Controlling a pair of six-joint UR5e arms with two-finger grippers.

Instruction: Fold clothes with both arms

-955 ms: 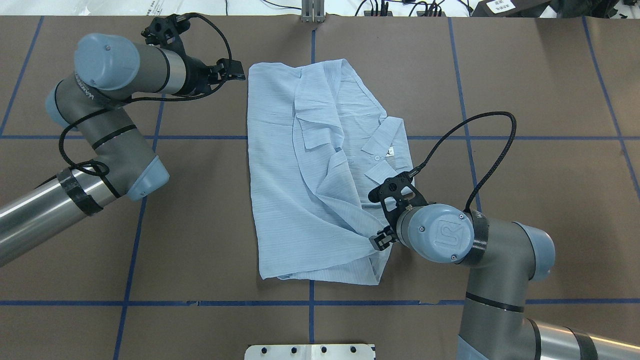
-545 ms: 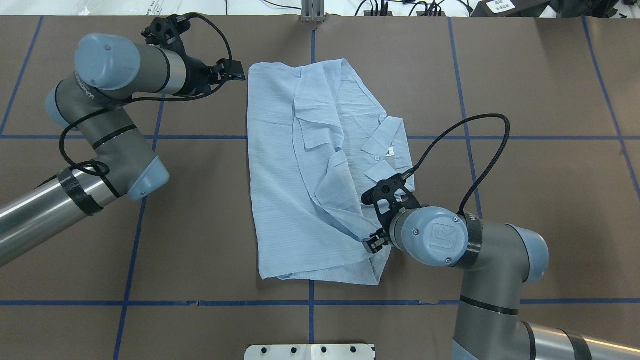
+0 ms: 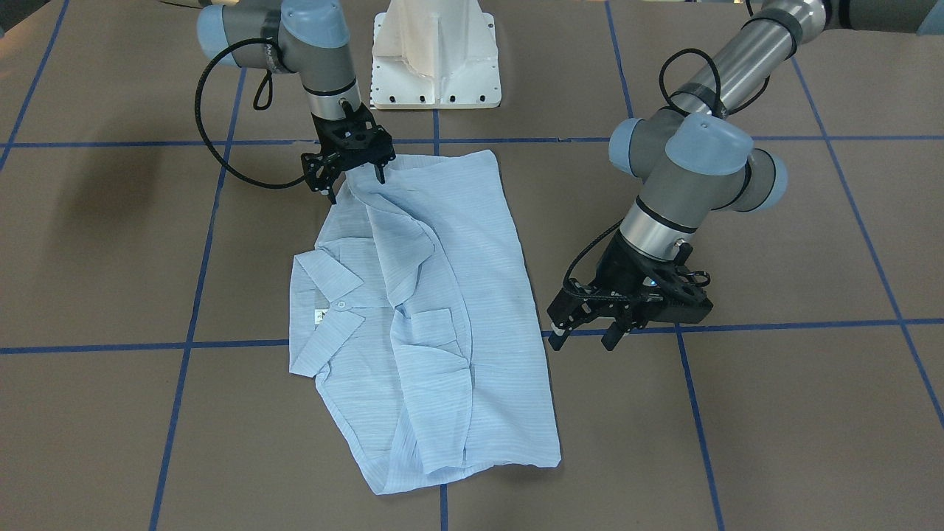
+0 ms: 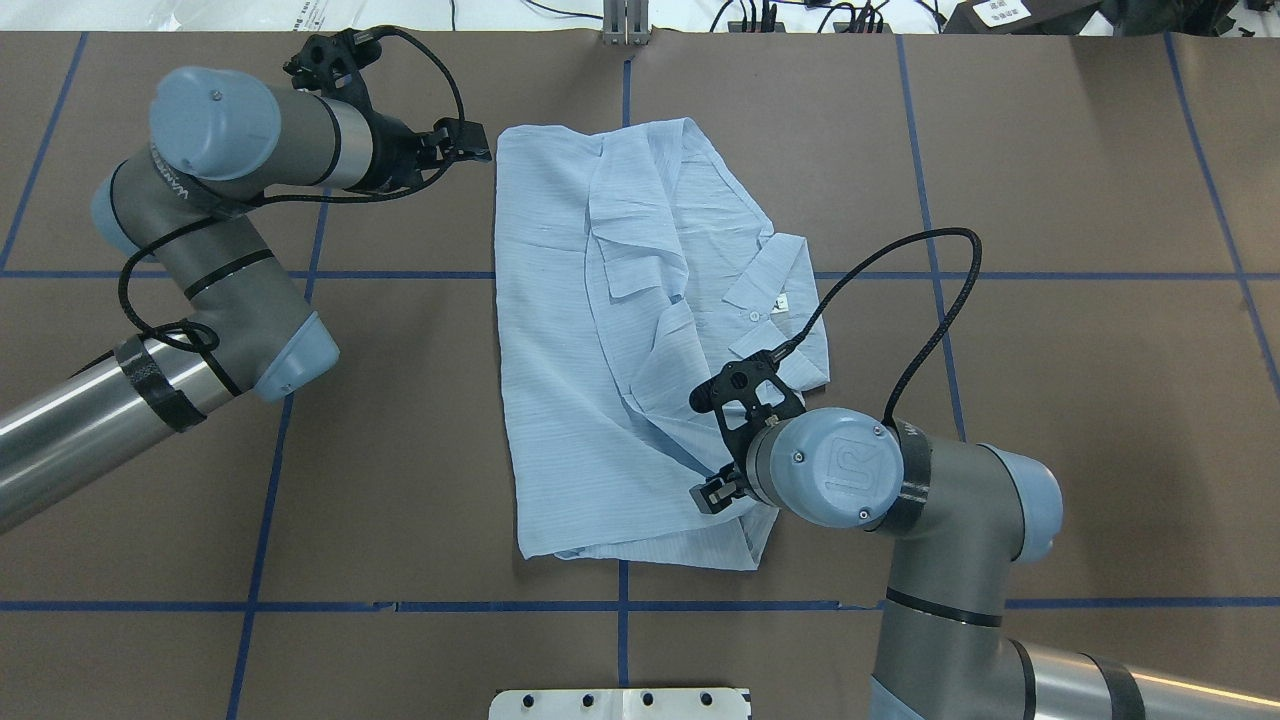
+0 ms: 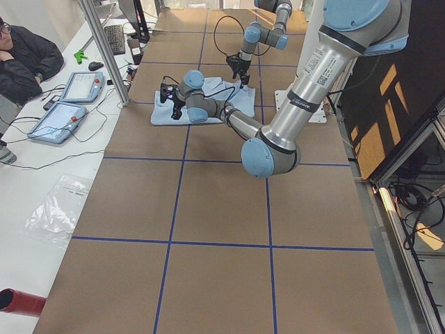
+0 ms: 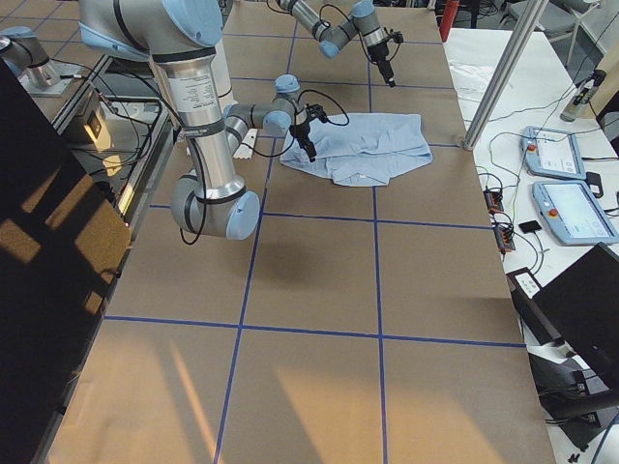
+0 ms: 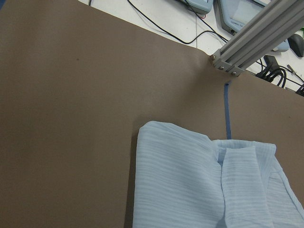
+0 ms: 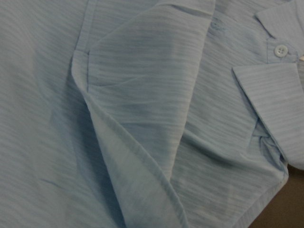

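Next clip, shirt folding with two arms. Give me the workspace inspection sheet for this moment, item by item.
surface: brown table marked with a blue tape grid; no damage seen.
job's things: light blue shirt lies partly folded, collar toward the robot's right, a sleeve across the front.
clutter: nothing seen.
grippers: left gripper open, raised beside the shirt's far left corner, apart from it; right gripper open, low over the shirt's near right part, contact unclear.
cables: right wrist cable and left wrist cable, black loops, no snag seen.
surroundings: white pedestal base; control tablets on a side bench; a seated person.
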